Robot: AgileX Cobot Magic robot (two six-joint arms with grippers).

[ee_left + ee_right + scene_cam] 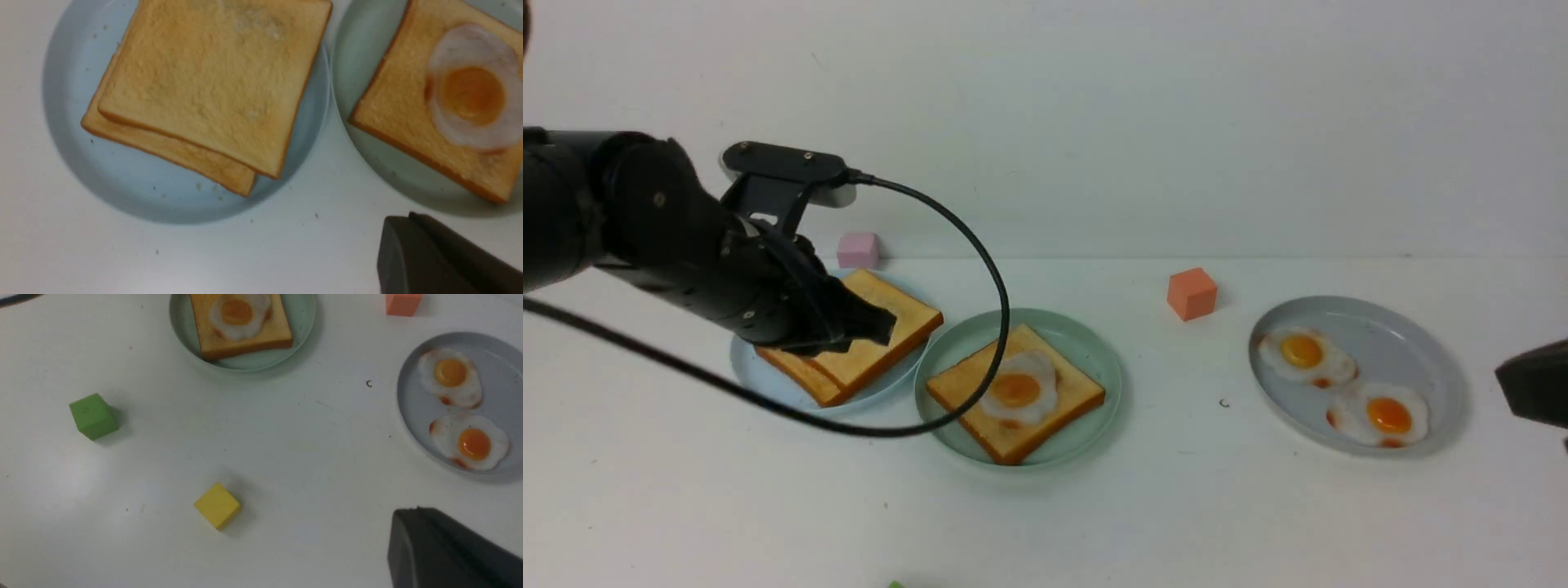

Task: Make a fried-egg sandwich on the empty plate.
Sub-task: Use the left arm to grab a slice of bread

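The mint-green empty plate point(1078, 343) point(359, 61) point(302, 318) now carries one toast slice point(964, 385) point(408, 102) point(261, 341) with a fried egg point(1017, 390) point(474, 90) point(239, 312) lying on it. To its left, two more toast slices point(882, 343) point(212, 81) are stacked on a pale blue plate point(747, 367) point(81, 163). My left gripper point(884, 322) point(402, 220) is over that stack, shut and holding nothing. My right gripper point(1507, 377) point(408, 514) is at the right edge, shut and empty.
A grey plate point(1405, 335) point(502, 367) on the right holds two fried eggs point(1303, 353) point(470, 443). A pink cube point(858, 249) and an orange cube point(1191, 292) sit at the back. A green cube point(93, 415) and a yellow cube point(217, 505) lie nearer me. The left arm's cable point(992, 269) loops over the mint-green plate.
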